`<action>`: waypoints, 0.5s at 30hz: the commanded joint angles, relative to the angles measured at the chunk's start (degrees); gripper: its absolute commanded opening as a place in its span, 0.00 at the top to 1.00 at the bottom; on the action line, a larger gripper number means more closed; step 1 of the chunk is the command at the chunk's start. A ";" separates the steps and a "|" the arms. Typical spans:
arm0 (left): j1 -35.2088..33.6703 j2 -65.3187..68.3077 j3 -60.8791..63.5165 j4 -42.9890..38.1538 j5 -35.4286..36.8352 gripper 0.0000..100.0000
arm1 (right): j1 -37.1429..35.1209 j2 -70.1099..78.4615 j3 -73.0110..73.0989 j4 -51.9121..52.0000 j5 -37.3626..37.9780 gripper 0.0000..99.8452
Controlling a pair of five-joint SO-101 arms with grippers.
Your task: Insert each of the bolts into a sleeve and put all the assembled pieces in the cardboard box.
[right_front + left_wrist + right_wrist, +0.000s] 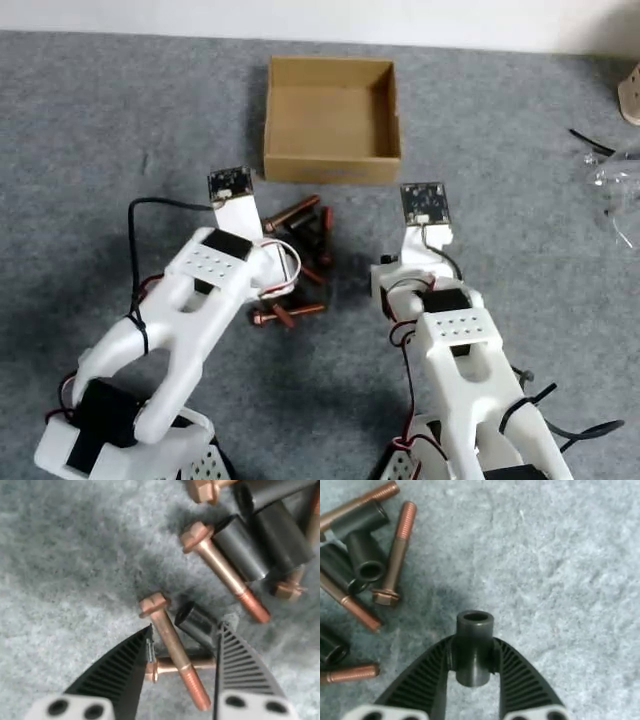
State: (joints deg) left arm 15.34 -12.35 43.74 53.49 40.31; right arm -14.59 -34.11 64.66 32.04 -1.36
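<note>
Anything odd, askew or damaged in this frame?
Nothing stands out. The copper-coloured bolts and black cylindrical sleeves lie in a loose heap on the grey carpet, none visibly damaged. The brown cardboard box sits upright, and the right gripper grips one sleeve squarely.

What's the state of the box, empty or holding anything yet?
Empty. The high view shows bare cardboard inside the box; the bolts and sleeves are all outside it.

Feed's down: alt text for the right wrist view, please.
The right tool clamps a black sleeve, its open end toward the camera, over grey carpet. Copper bolts and more sleeves lie loose nearby.
</note>
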 commanded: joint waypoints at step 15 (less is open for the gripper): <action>0.48 12.88 -4.53 -0.62 1.93 0.80 | 0.57 -1.63 -0.22 -1.89 0.97 1.00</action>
State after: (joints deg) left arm 15.08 -6.02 41.98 52.97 42.33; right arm -14.59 -34.11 64.66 32.04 -1.01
